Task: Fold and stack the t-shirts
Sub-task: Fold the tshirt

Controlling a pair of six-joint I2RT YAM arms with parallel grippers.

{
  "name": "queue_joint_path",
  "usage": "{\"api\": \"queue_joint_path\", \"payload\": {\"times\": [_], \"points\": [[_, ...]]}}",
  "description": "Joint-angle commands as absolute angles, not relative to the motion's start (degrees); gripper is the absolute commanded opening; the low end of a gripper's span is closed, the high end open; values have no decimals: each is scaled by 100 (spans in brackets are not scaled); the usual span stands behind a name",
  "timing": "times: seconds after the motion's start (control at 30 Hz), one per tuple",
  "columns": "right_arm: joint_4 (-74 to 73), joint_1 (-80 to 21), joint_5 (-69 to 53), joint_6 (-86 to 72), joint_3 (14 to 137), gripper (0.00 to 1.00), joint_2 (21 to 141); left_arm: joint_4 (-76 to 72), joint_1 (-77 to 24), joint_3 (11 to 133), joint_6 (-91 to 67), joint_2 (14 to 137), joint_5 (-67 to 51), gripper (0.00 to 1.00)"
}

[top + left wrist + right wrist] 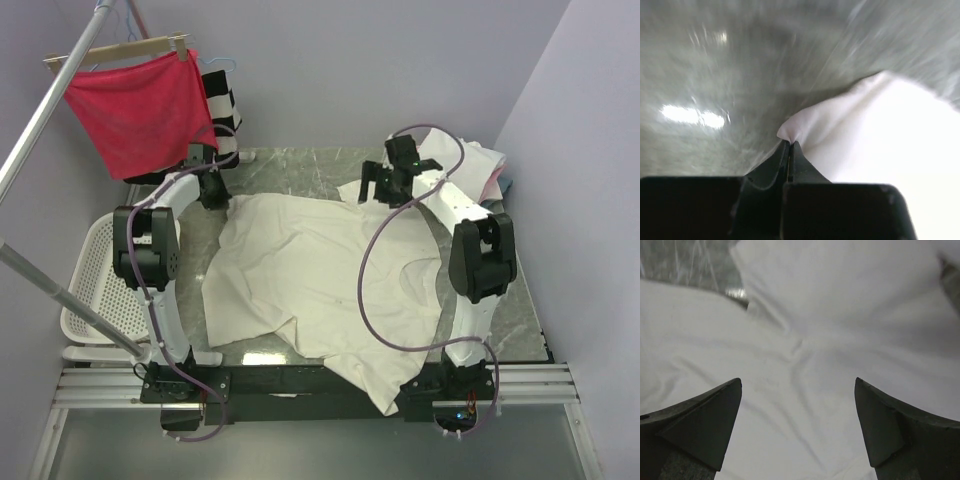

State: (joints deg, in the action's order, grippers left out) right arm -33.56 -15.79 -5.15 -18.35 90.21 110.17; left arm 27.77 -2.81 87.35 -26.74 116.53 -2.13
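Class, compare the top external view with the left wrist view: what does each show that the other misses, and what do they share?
Only the top external view shows the whole cream t-shirt spread out, the right gripper above it, the red cloth on a hanger and the white basket. Only the left wrist view shows the left gripper shut on a pinch of the shirt's edge. Both show that shirt and the grey table.
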Motion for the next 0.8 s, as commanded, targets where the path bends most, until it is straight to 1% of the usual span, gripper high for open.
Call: {"api": "queue_joint_path", "payload": {"times": [0.0, 0.03, 0.07, 0.13, 0.17, 0.27, 0.37, 0.53, 0.67, 0.77], "points": [[-3330, -1108, -562, -1662, 10043, 100, 11863, 2979, -246, 9632, -2514, 11522, 263, 1], [-3514, -1064, -606, -1592, 10350, 100, 12083, 3032, -237, 9711, -2479, 11540, 272, 1], [-3811, -1020, -676, -1504, 10919, 100, 12494, 3076, -229, 9834, -2426, 11549, 325, 1], [-4051, -967, -711, -1275, 11467, 100, 12900, 3137, -220, 9879, -2391, 11558, 562, 1], [-4261, -958, -790, -1118, 12000, 100, 13276, 3155, -211, 9879, -2356, 11540, 667, 1], [-4657, -932, -712, -801, 13004, 100, 13937, 3128, -167, 9738, -2268, 11426, 861, 1], [-4737, -870, -615, -686, 13472, 100, 14263, 3182, -123, 9633, -2180, 11400, 1010, 1], [-4447, -748, -475, -571, 13517, 100, 14308, 3208, -79, 9624, -2109, 11470, 1063, 1], [-4368, -695, -378, -448, 13807, 100, 14510, 3261, -79, 9738, -2039, 11566, 976, 1], [-4579, -651, -291, -369, 14114, 100, 14765, 3401, -70, 9800, -2048, 11637, 1072, 1]]}}
